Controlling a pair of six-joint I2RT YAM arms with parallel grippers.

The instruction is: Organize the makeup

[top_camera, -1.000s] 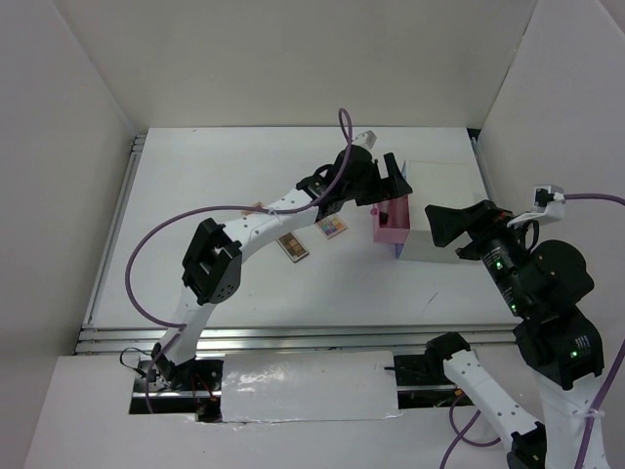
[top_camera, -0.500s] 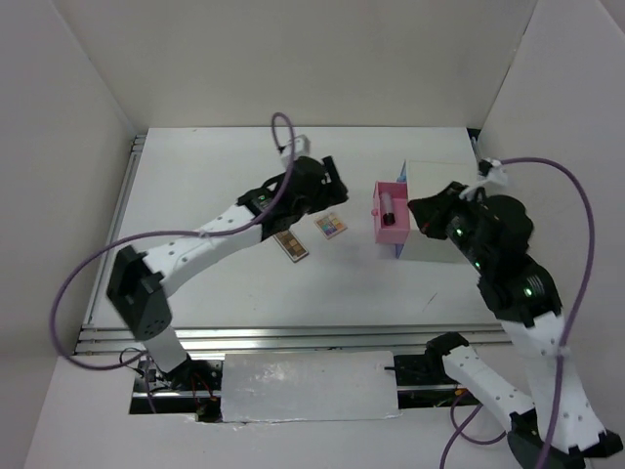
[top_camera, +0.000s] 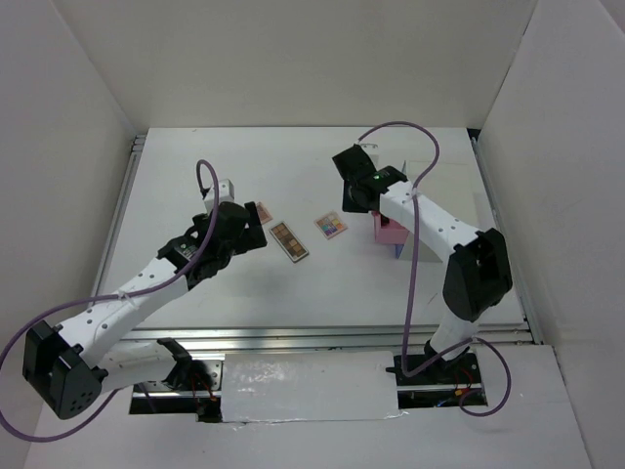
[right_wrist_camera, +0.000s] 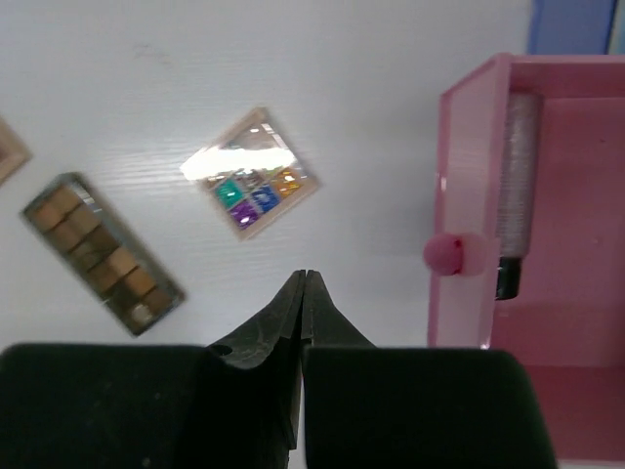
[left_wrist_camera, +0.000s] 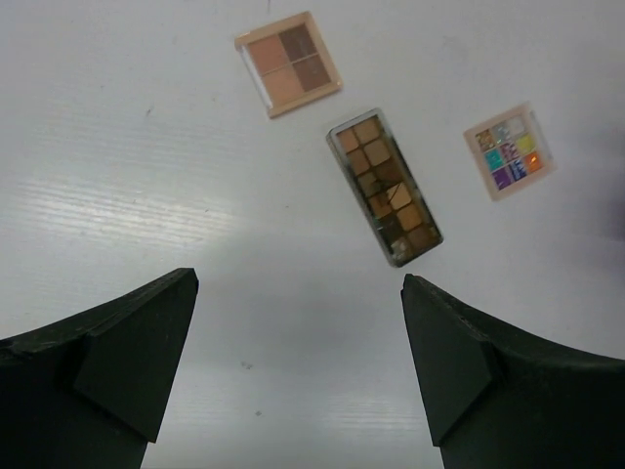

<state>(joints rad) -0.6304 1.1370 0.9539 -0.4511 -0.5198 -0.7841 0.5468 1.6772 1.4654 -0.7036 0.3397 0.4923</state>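
Pink drawer (right_wrist_camera: 459,195) stands open beside my right pincer (right_wrist_camera: 305,275), pinched closed on nothing; my left pincer (left_wrist_camera: 298,283) gapes wide short of the long palette (left_wrist_camera: 384,186) lying flat on the bench (left_wrist_camera: 146,195). So flush, it may skid rather than lift

Pulled open just right of the right gripper (right_wrist_camera: 305,279): a pink drawer (right_wrist_camera: 469,195), round pink knob (right_wrist_camera: 454,254) on its front. Beyond it, a strip of blue drawer (right_wrist_camera: 576,24). Underneath, white table (right_wrist_camera: 146,98).
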